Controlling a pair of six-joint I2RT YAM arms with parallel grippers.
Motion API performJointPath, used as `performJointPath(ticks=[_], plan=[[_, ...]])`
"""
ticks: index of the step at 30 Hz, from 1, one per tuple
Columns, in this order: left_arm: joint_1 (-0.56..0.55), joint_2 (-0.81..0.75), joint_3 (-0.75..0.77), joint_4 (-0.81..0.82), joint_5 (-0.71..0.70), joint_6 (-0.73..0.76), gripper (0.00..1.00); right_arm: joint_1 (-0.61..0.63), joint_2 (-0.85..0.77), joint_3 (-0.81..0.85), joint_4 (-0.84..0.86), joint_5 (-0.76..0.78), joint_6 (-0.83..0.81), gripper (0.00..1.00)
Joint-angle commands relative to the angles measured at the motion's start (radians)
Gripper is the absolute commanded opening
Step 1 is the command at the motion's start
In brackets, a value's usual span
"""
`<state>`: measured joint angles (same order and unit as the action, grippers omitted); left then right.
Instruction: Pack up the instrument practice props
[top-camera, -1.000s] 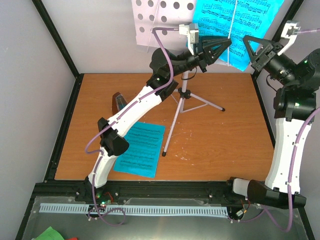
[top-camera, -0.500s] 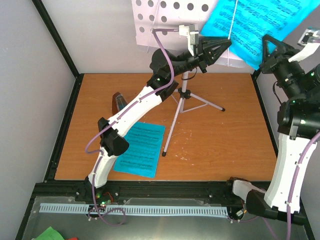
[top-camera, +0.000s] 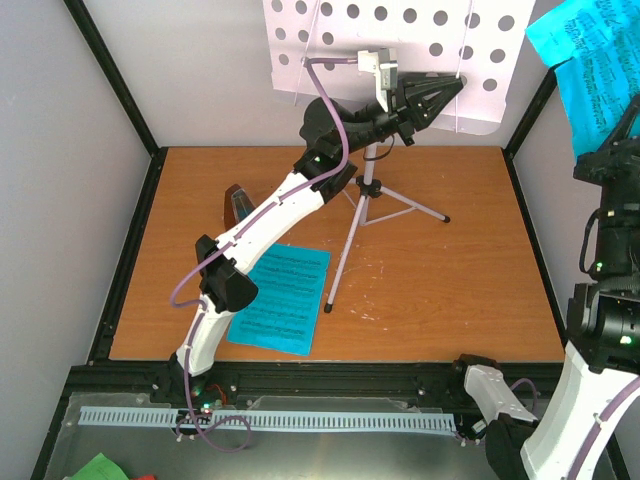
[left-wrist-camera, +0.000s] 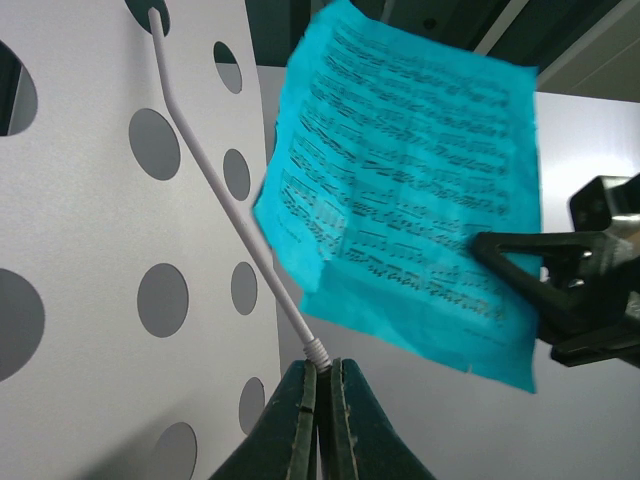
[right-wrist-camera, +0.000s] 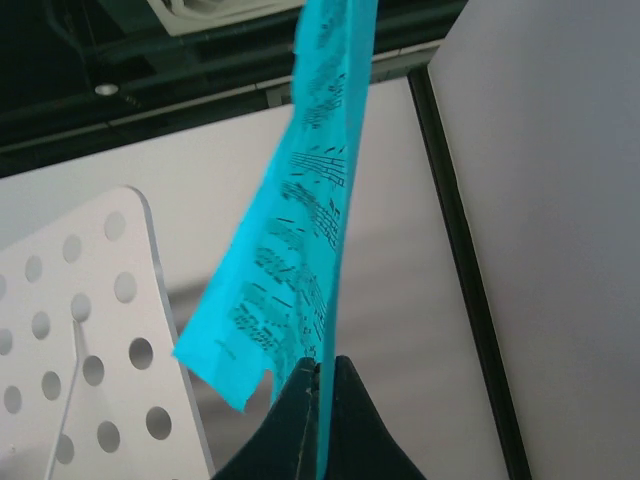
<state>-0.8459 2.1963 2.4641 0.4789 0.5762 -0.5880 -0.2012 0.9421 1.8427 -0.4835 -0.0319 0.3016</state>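
Cyan sheet-music page (top-camera: 590, 70) aloft at far right, clear of the music stand (top-camera: 400, 40), pinched by its lower edge in the right tool (right-wrist-camera: 318, 366). Wire page holder (left-wrist-camera: 230, 200) clamped in the closed left tool (left-wrist-camera: 322, 368). Flat on the desk (top-camera: 450, 280), front left: second cyan page (top-camera: 285, 300), metronome (top-camera: 238, 205) behind.

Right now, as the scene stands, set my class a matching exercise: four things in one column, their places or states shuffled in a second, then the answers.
Things:
1 metronome
2 music stand desk
3 left claw
4 right claw

States:
A shut on a cyan sheet-music page
B pale, with round holes
C standing on the table
D shut on the stand's wire page holder

Pairs: 1-C, 2-B, 3-D, 4-A.
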Motion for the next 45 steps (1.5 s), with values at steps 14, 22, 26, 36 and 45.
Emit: performJointPath(ticks=[14, 22, 26, 36, 45], plan=[[-0.013, -0.103, -0.124, 0.080, 0.003, 0.043, 0.36, 0.004, -0.083, 0.018, 0.139, -0.242, 0.080, 0.03], [-0.013, -0.192, -0.256, 0.210, 0.197, 0.075, 0.75, 0.004, -0.040, 0.056, 0.214, -0.575, 0.171, 0.03], [-0.012, -0.302, -0.419, 0.290, 0.235, 0.085, 0.82, 0.004, -0.003, 0.049, 0.322, -0.800, 0.324, 0.03], [0.053, -0.763, -1.021, 0.050, 0.118, 0.285, 0.93, 0.004, -0.031, -0.080, 0.442, -0.995, 0.428, 0.03], [0.204, -1.077, -1.414, -0.215, -0.069, 0.264, 0.96, 0.004, -0.071, -0.282, 0.494, -1.029, 0.490, 0.03]])
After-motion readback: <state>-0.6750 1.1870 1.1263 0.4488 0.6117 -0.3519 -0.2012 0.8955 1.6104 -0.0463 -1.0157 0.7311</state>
